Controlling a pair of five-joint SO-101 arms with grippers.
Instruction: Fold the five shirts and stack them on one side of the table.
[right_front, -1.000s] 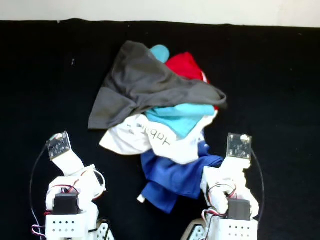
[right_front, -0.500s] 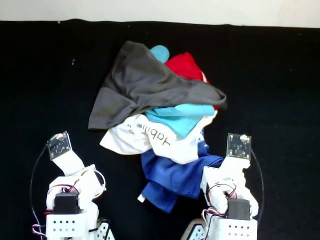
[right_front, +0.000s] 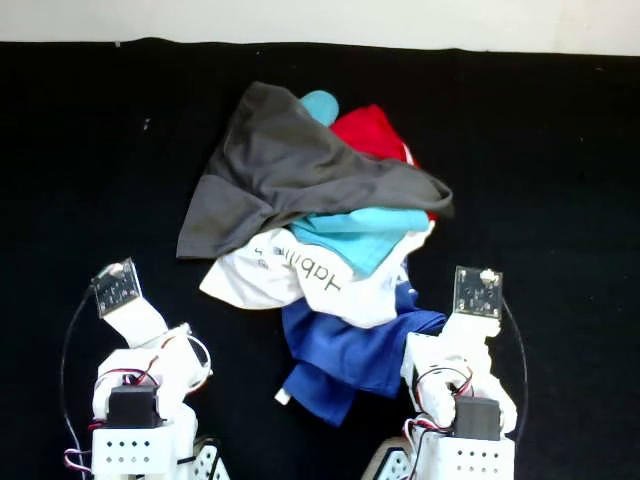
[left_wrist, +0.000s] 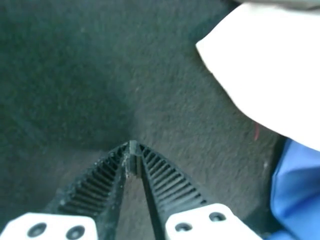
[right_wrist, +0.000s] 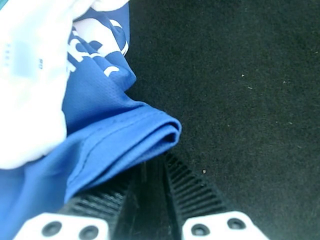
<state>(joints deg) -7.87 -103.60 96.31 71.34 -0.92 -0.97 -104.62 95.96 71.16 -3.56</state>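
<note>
One shirt heap (right_front: 330, 250) ahead of both hands: grey shirt (right_front: 290, 165) on top, white shirt (right_front: 300, 275) beneath, blue shirt (right_front: 345, 355) nearest. Your left hand (left_wrist: 132, 150) pinched shut, empty, over bare tabletop (left_wrist: 75, 75). Your right hand (right_wrist: 160, 162) closed to slit, blue shirt fold against one finger. Risk: grab here, you drag whole heap or pinch two layers. Open wide, take grey shirt alone.

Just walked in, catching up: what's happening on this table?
Five shirts lie in one heap, none folded: gray shirt on top, red shirt, teal shirt, white shirt, blue shirt. The robot's left end effector is shut over bare table near the white shirt; the right end effector is shut by a blue shirt fold. Neither holds anything.
</note>
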